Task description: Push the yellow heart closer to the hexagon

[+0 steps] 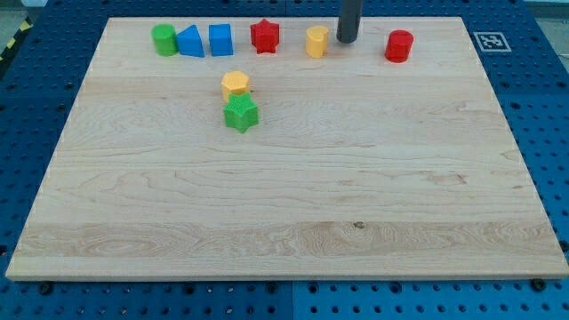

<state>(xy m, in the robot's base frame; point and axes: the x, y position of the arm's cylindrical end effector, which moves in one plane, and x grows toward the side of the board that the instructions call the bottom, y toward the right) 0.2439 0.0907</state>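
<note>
1. The arm carries no gripper, so there is no open or closed state to report; it ends in a dark rod, and the tip [346,41] rests on the bench [293,204] near its top edge.
2. The tip stands just beside the yellow heart [316,42], on the side facing the bench's right edge, apparently touching or nearly so. The red cylinder [399,45] lies further toward that right edge.
3. The yellow hexagon [235,84] sits toward the bench's left and lower than the heart, touching the green star [241,114] below it.
4. The push should run leftward and slightly toward the bottom edge. The tip is best placed a little above the heart's centre line, so the heart travels diagonally instead of along the top row.
5. A straight leftward push would likely drive the heart into the red star [265,36].
6. The heart lies close to the top edge; the bench below the row offers ample open room.
</note>
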